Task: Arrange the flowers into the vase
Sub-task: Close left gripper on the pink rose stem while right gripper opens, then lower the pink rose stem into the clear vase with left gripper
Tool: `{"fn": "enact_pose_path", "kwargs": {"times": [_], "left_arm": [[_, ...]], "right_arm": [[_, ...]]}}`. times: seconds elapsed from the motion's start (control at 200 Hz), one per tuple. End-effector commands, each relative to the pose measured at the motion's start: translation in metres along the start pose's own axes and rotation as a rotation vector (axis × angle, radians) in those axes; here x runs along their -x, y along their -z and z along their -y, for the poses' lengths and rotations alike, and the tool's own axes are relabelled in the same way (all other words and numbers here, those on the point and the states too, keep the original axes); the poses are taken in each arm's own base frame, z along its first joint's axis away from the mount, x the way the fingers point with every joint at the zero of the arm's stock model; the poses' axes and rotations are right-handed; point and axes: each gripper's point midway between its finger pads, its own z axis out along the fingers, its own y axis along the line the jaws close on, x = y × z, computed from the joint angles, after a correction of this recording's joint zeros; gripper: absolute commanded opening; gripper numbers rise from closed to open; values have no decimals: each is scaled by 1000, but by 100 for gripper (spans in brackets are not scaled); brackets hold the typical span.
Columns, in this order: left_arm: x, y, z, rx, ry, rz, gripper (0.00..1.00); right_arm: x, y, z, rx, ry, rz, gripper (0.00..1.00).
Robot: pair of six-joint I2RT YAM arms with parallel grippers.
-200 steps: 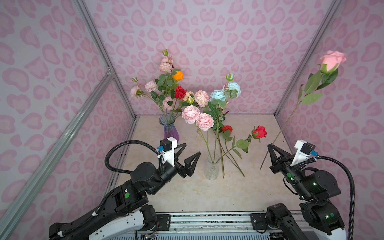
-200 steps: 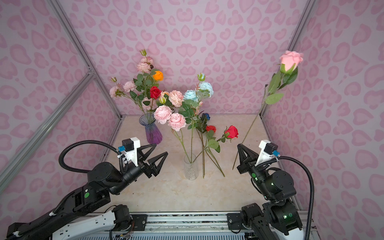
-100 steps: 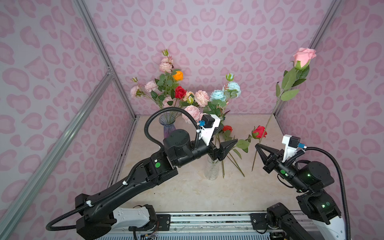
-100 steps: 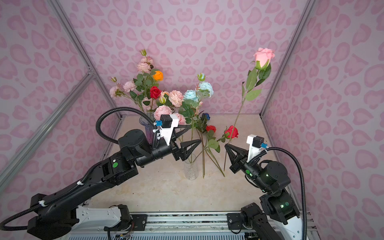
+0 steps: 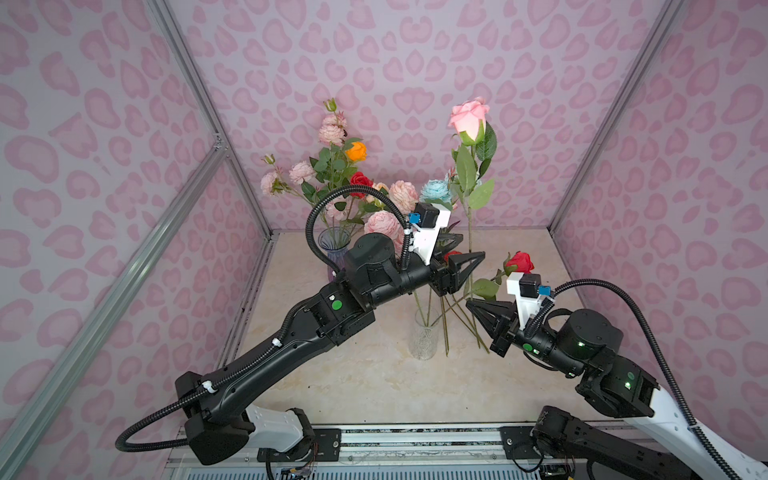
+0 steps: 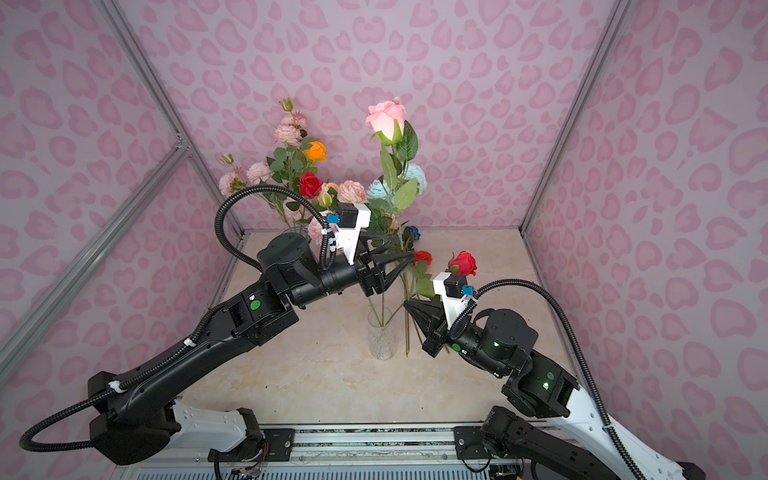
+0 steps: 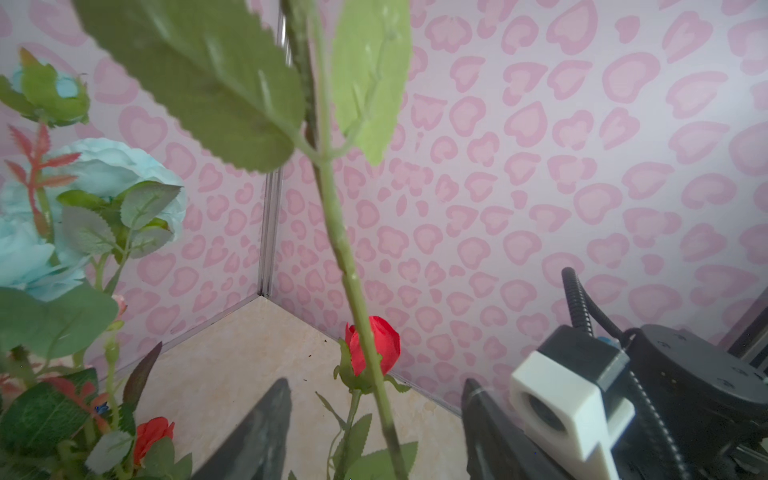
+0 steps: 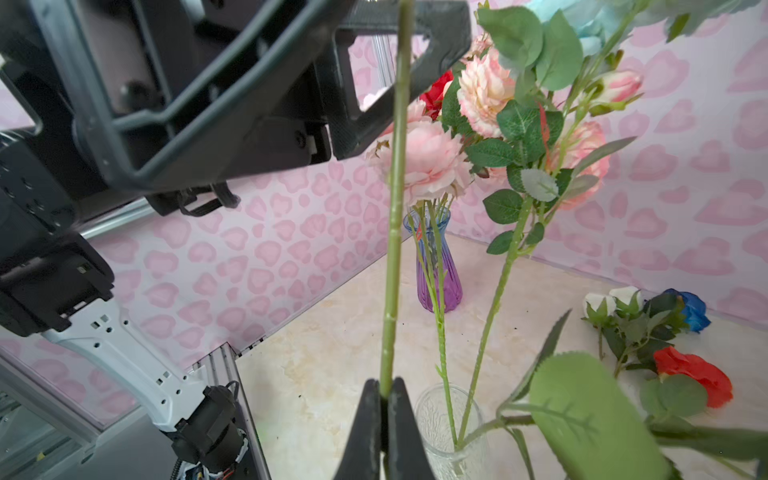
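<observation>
Handover looks near: our left fingers (image 7: 257,440) now straddle the rose stem (image 7: 353,282), still apart. Right fingers (image 8: 370,415) stay clamped on it lower down.

- Your right gripper (image 5: 471,304) pinches the tall pink rose (image 5: 468,118) at the stem's bottom, bloom up.
- Your left gripper (image 5: 471,246) straddles that stem higher up.
- Clear vase (image 5: 424,338) stands near both, on the marble-look tabletop (image 5: 374,382).
</observation>
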Motion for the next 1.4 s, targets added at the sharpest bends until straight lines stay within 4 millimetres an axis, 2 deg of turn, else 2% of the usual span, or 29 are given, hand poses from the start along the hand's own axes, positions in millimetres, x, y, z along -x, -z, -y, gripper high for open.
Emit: {"fn": "enact_pose_path", "kwargs": {"times": [0.0, 0.065, 0.09, 0.18, 0.215, 0.245, 0.255, 0.26, 0.29, 0.32, 0.37, 0.45, 0.56, 0.66, 0.735, 0.85, 1.145, 1.155, 1.175, 1.395], "left_arm": [[9, 2, 11, -78, 29, 39, 49], [7, 3, 9, -74, 24, 39, 38], [6, 4, 8, -71, 26, 38, 28], [5, 5, 7, -69, 28, 38, 8], [5, 6, 6, -63, 31, 41, 4], [6, 7, 5, -59, 26, 45, 4], [6, 7, 5, -56, 24, 46, 4], [6, 7, 4, -54, 23, 46, 4], [7, 9, 3, -43, 20, 50, 4], [9, 10, 1, -28, 16, 55, 4], [13, 14, -2, -6, 1, 65, 4], [18, 22, -7, 39, -45, 66, 4], [27, 44, -13, 118, -122, 78, 4], [36, 63, -20, 185, -179, 110, 4], [37, 67, -24, 216, -210, 106, 4], [30, 66, -33, 256, -240, 89, 4], [-13, 43, -62, 339, -208, 9, 4], [-23, 42, -66, 344, -206, -12, 4], [-30, 40, -67, 344, -203, -26, 4], [-72, 28, -80, 350, -151, -102, 4]], "right_arm": [[10, -3, 2, -24, 36, 48, 0], [10, -5, 2, -20, 33, 48, 0], [9, -7, 2, -22, 33, 47, 0], [8, -10, 2, -21, 31, 43, 0], [8, -11, 2, -22, 30, 45, 0], [8, -11, 2, -20, 30, 47, 4], [7, -11, 1, -16, 30, 47, 12], [7, -11, 1, -16, 30, 47, 12], [8, -10, 0, -11, 31, 48, 27], [7, -10, -1, -6, 32, 45, 36], [7, -6, 2, -20, 31, 52, 45], [3, 2, 8, -47, 29, 53, 52], [-5, 22, 24, -130, 13, 59, 54], [-13, 43, 53, -287, -3, 75, 54], [-16, 57, 71, -395, -2, 78, 54], [-17, 64, 81, -454, 0, 81, 54], [-25, 59, 89, -499, 17, 58, 54], [-26, 59, 90, -500, 17, 60, 54], [-26, 59, 90, -501, 17, 62, 54], [-29, 60, 96, -527, 17, 65, 55]]}}
